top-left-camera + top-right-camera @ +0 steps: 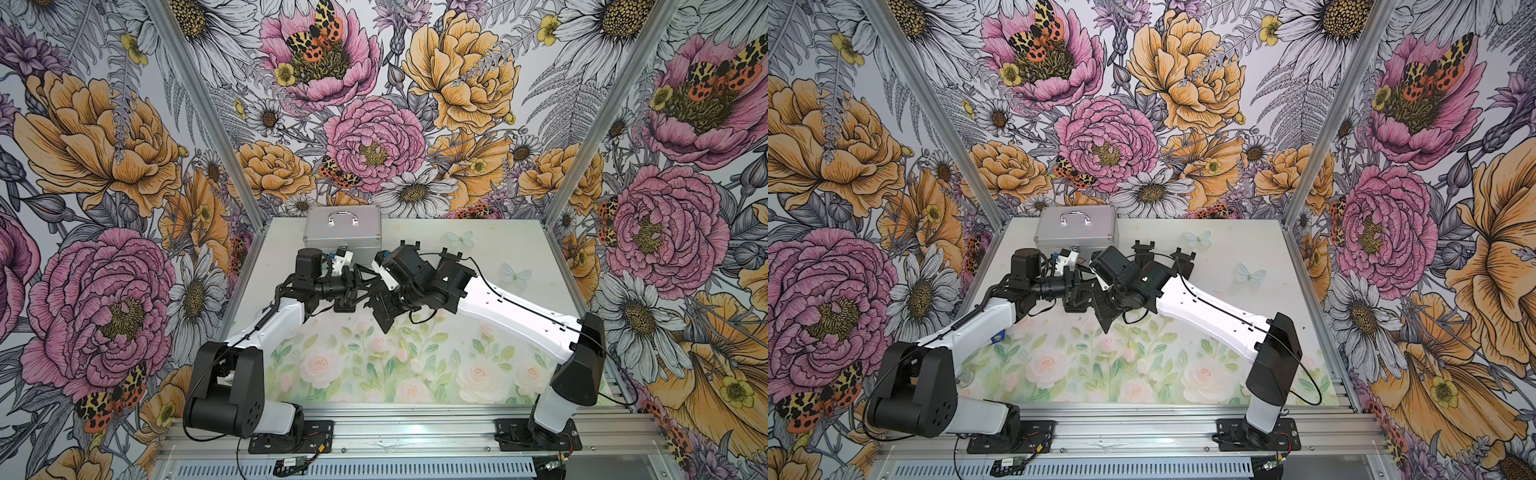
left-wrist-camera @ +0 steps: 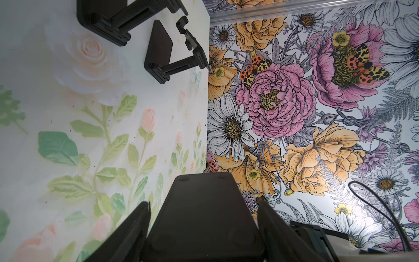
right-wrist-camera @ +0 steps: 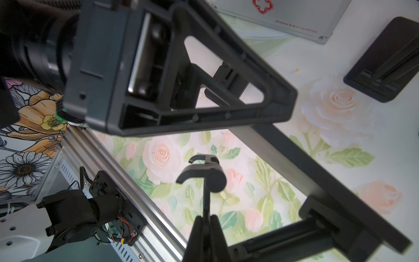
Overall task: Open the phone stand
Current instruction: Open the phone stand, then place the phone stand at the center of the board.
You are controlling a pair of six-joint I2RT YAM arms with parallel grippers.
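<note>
A black phone stand (image 1: 383, 316) hangs above the middle of the table between my two arms in both top views, as in this one (image 1: 1104, 316). My left gripper (image 2: 203, 204) is shut on its wide base plate (image 2: 204, 217), with a finger against each long edge. My right gripper (image 3: 206, 217) is shut on the thin cradle plate, whose hooked end (image 3: 204, 172) sticks out past the fingertips. In the right wrist view the base plate (image 3: 328, 188) runs edge-on and a hinged arm (image 3: 283, 236) joins it to the cradle. My left gripper (image 1: 348, 293) shows beside the stand in a top view.
Two more black phone stands (image 1: 409, 249) (image 1: 451, 254) stand unfolded at the back of the table, behind my right wrist. A silver metal case (image 1: 343, 226) with a handle sits at the back left. The floral walls close in on three sides.
</note>
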